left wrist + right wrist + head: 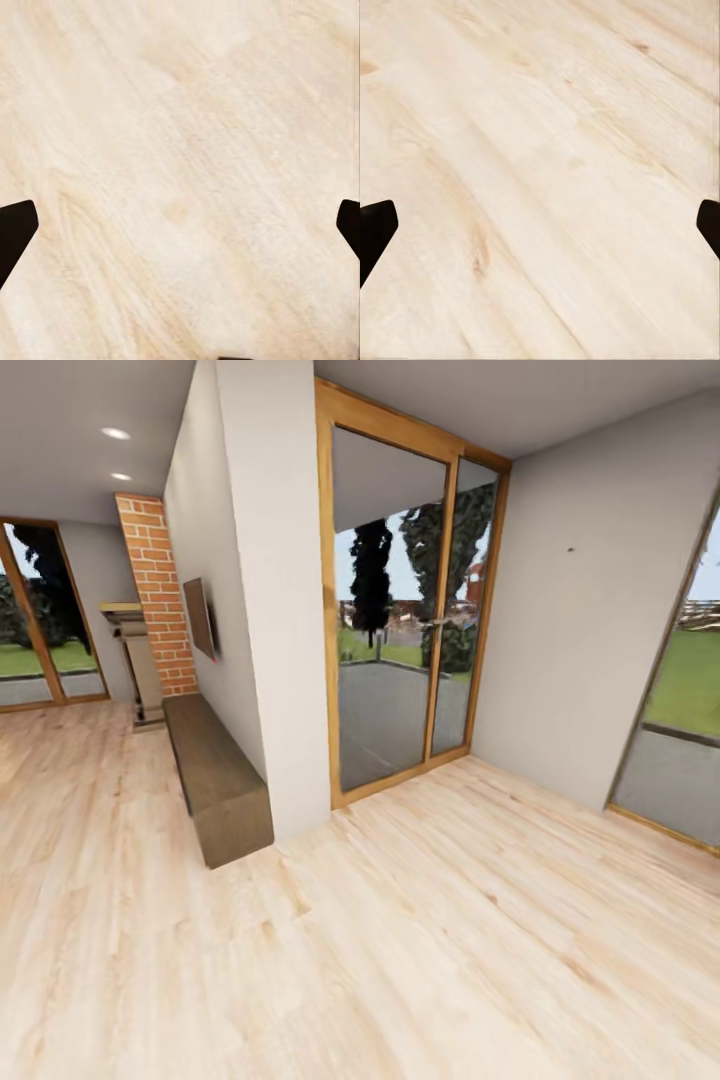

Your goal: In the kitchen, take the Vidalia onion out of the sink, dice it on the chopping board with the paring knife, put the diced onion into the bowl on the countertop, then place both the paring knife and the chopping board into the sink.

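Kitchen things unseen; left pincer [180, 225] and right pincer [540, 225] spread wide over floor [420, 960]

The right end effector [540, 225], fingers [375, 229] wide apart, hangs over pale wooden floor [547, 135].

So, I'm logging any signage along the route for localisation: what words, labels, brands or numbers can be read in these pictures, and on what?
None: no readable text in any view.
The dark wall-mounted panel is seen edge-on, its face bare of any legible mark.
The brick column, low wooden bench and glass door carry no lettering.
Both wrist views look down on plain pale wooden floor between the open fingertips of the left hand and right hand.
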